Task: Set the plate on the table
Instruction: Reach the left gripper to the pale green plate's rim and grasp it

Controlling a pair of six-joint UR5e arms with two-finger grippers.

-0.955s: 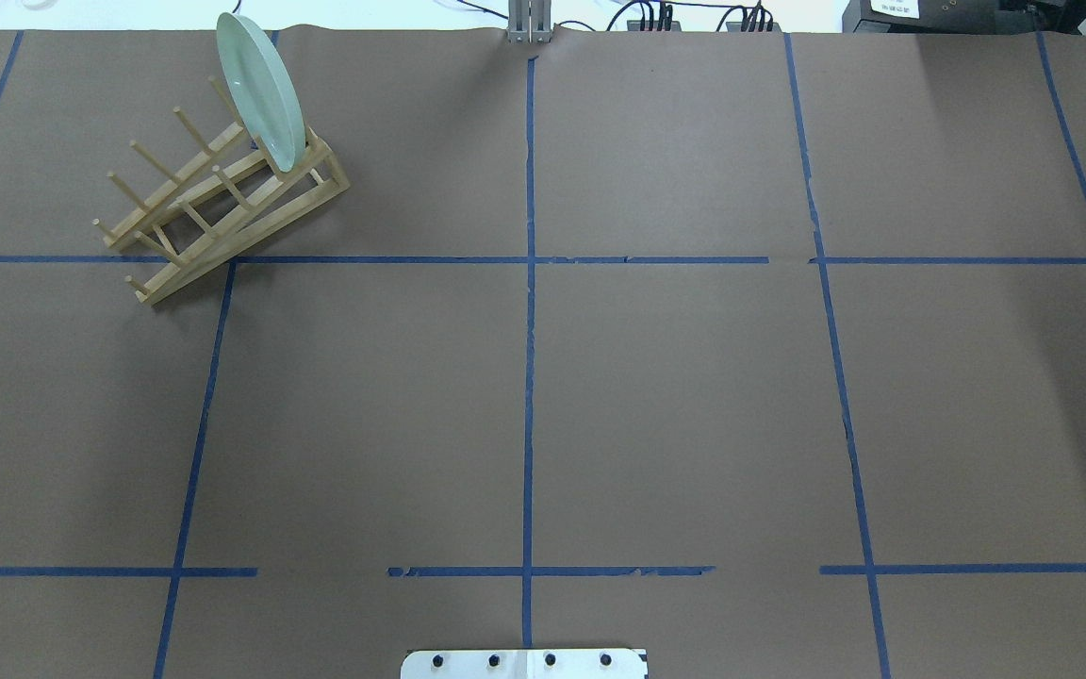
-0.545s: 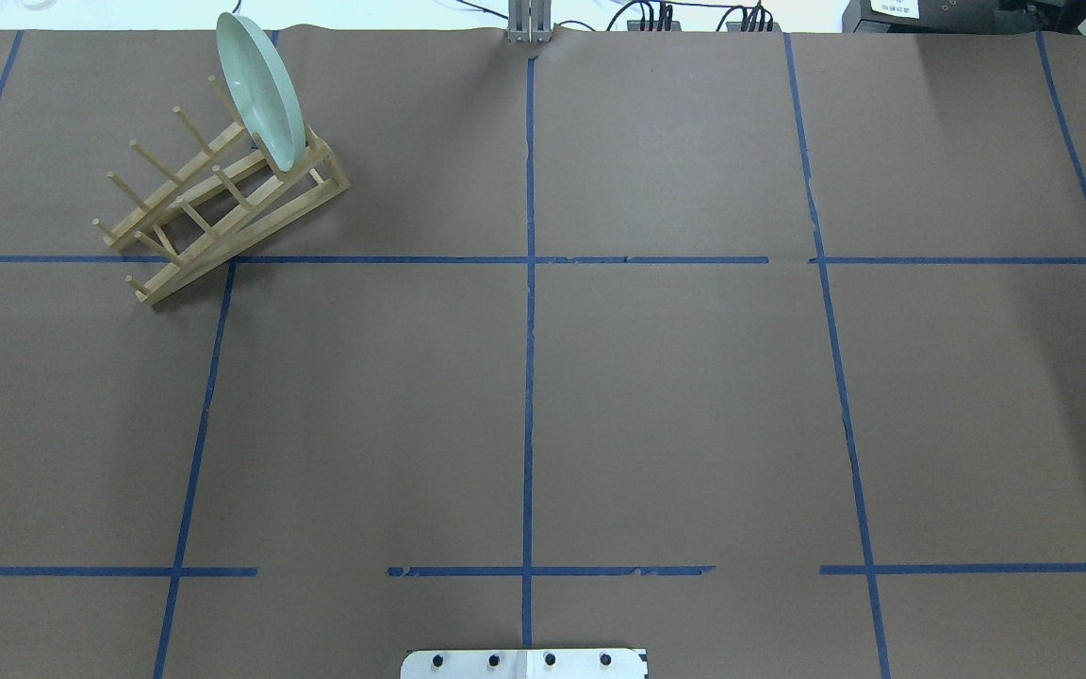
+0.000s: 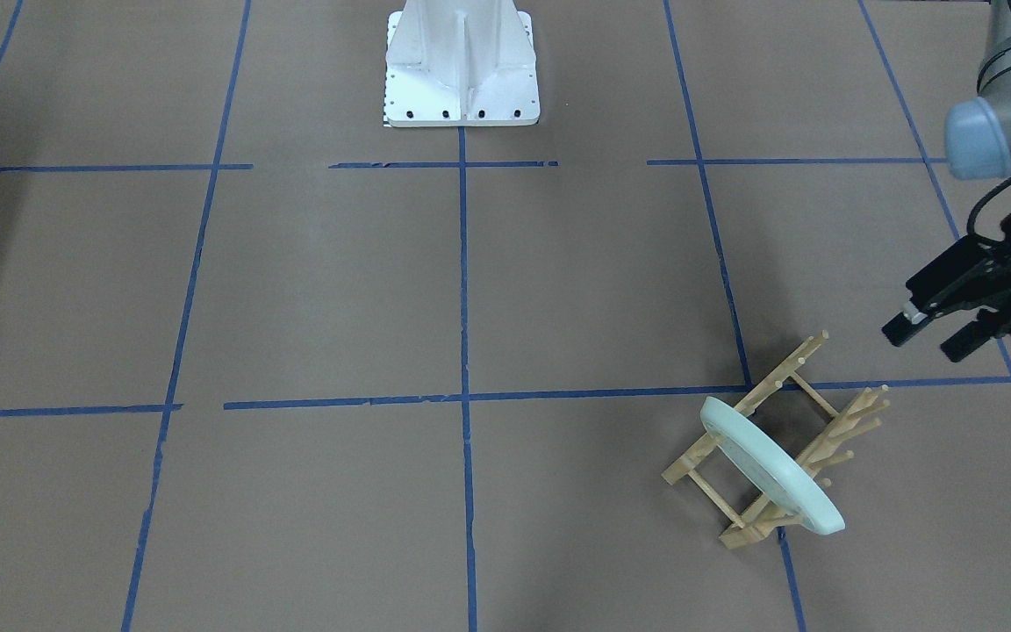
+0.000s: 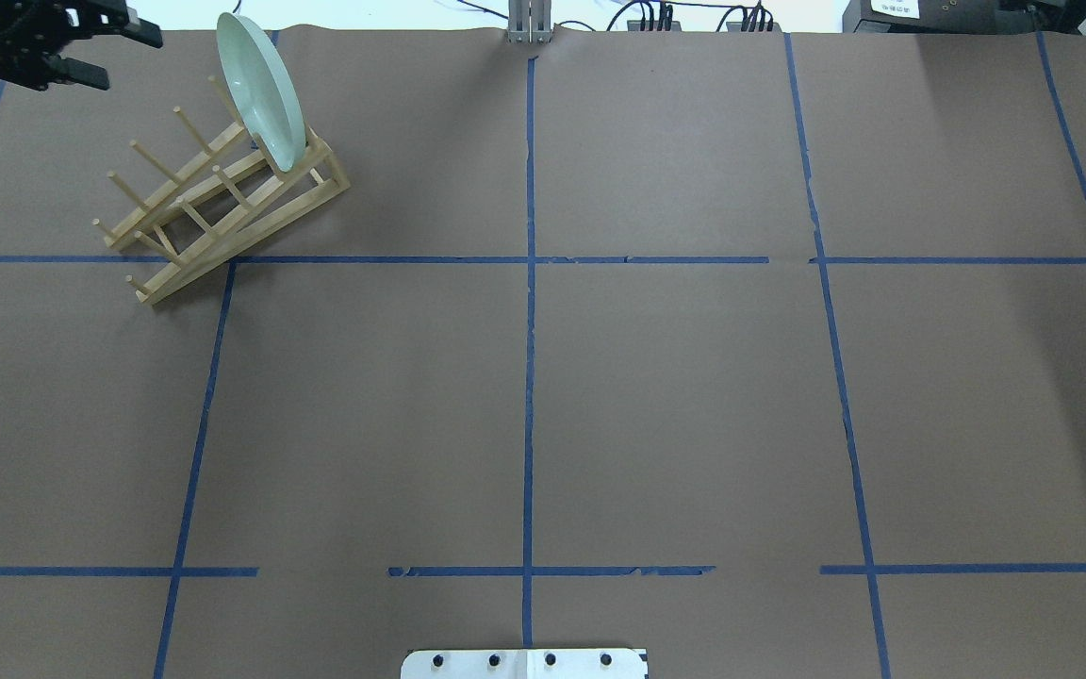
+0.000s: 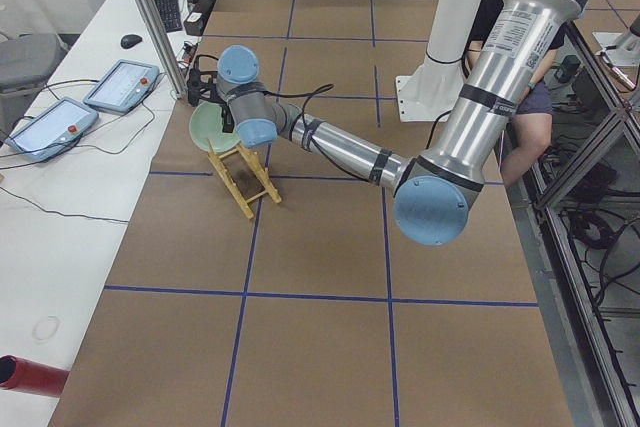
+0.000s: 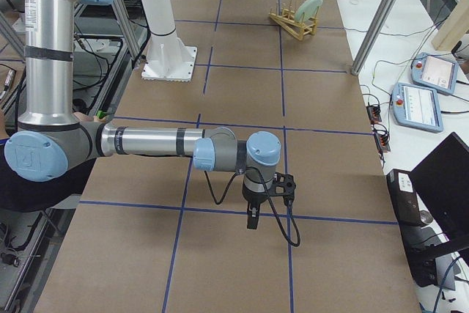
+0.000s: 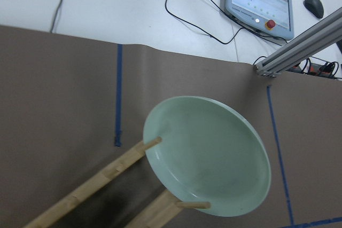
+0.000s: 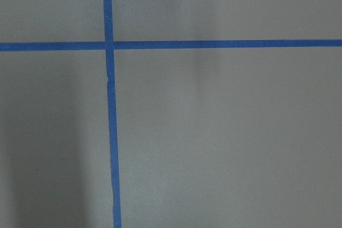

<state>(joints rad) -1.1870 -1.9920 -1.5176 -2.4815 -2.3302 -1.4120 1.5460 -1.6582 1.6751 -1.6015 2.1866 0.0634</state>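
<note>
Overhead exterior view places the plate (image 4: 260, 90) on edge, leaning, in the end slot of the wooden rack (image 4: 222, 203) at the far left of the table (image 4: 675, 396); it is not yet on the table surface. The left gripper (image 3: 925, 342) hovers near the rack but apart from it, jaws spread wide and holding nothing, judged to be lined up for taking the rim. Overhead shows only part of it at the frame corner; the front-facing view shows the full gap between gripper and rack. Left wrist view shows the plate's hollow face and the pegs (image 7: 154, 142) that prop it. The right gripper (image 6: 251, 218) appears only in the exterior right view, low over the table, well apart from the rack; it is open.
</note>
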